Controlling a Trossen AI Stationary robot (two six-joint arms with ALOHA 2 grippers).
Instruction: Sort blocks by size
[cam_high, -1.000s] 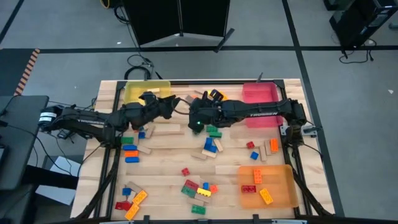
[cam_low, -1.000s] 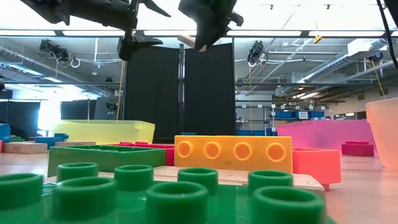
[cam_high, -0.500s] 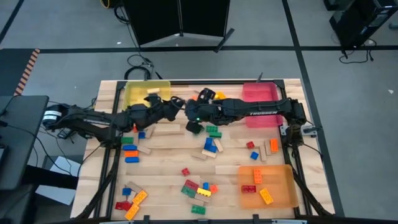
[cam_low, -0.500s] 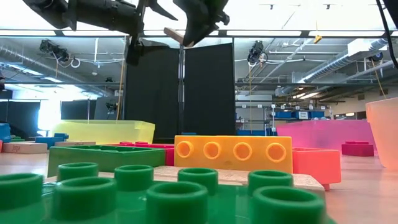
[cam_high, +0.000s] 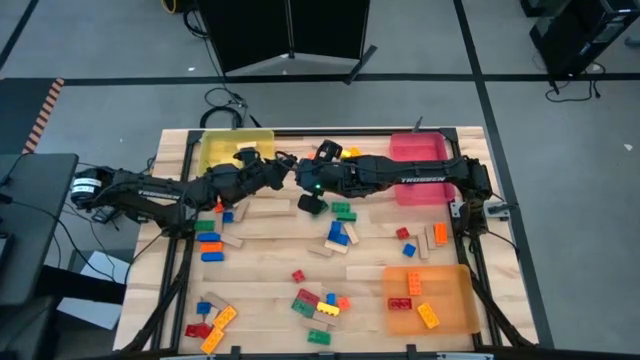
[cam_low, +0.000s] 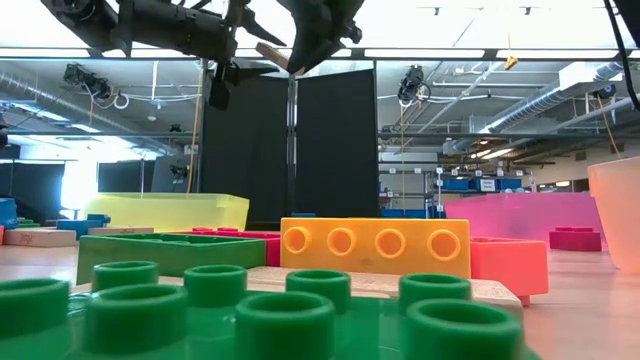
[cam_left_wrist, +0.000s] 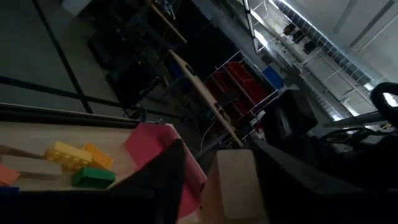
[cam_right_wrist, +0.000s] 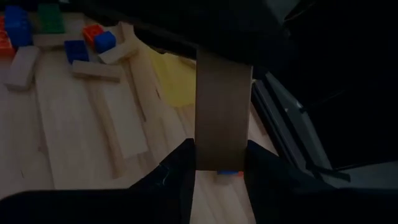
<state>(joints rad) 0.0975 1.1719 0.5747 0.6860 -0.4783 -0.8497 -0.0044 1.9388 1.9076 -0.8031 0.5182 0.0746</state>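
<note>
High view shows the wooden table (cam_high: 270, 280) still strewn with loose blocks (cam_high: 318, 304), so the sorting is, by my judgement, mostly left to do. Only the orange tray (cam_high: 462, 310), near right, visibly holds a few bricks; the yellow tray (cam_high: 218, 150) far left and the pink tray (cam_high: 420, 148) far right look nearly bare. Above the far middle both arms meet: the right gripper (cam_right_wrist: 214, 163) is clenched on a tan wooden block (cam_right_wrist: 222, 115), and the left gripper (cam_left_wrist: 214, 163) is around its other end, grip uncertain. Nothing blocks them.
</note>
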